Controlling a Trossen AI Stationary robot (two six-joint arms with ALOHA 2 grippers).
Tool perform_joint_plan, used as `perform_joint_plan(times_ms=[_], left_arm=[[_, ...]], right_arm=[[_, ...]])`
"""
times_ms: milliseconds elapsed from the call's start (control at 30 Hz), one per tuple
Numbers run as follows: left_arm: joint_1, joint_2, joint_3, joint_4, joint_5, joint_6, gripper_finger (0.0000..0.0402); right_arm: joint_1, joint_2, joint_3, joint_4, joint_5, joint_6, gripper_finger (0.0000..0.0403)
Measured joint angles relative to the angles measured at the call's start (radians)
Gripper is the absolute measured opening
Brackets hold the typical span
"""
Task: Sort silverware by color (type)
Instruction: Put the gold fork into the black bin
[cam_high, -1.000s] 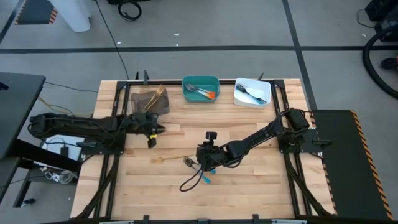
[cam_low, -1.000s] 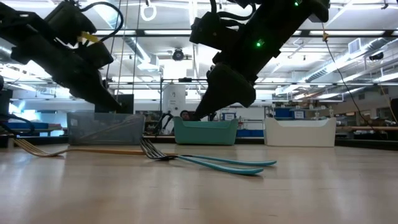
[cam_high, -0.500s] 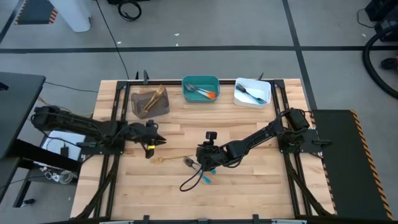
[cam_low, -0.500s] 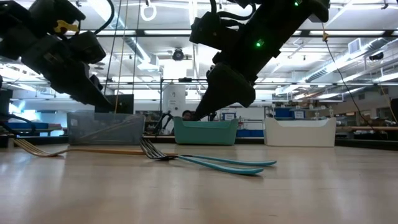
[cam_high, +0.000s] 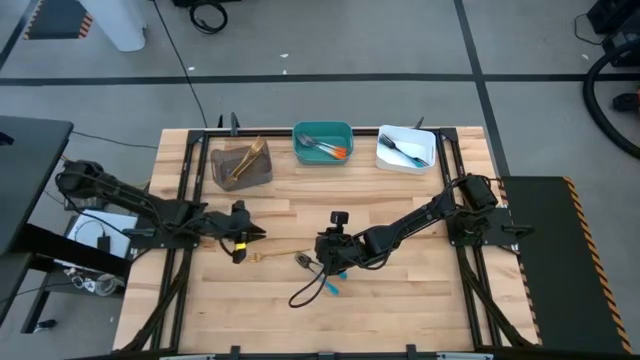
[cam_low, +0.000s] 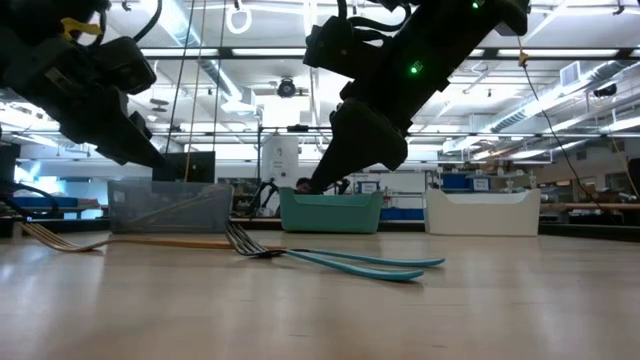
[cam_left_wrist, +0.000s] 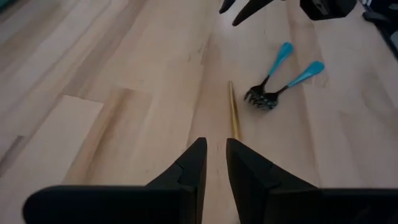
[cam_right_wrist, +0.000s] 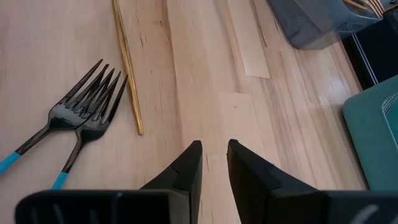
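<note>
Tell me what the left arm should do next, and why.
Probably ease the left hand forward and down onto the gold fork, opening a little first. The fork lies loose on the table directly ahead of its narrowly parted fingers, and the grey bin already holds gold pieces. The right hand hovers empty near the two blue-handled forks.

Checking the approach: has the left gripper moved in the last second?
Yes. The left gripper has moved away from the grey bin, toward the gold fork.

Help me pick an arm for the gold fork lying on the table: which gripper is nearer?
Left. The left gripper hovers just beside the gold fork's tines; the right gripper waits past its handle end.
</note>
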Motion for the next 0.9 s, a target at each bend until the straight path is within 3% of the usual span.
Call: perform_joint_plan(times_ms=[367, 900], left_arm=[[-0.115, 0.039, 0.016, 0.007, -0.093, -0.084, 0.0109], [-0.141, 0.417, 0.218, -0.033, -0.088, -0.099, 0.0112]], right_arm=[[0.0, 0.0, 0.0, 0.005, 0.0, -0.002, 0.0083], [0.003, 0.0, 0.0, 0.004, 0.0, -0.001, 0.0083]])
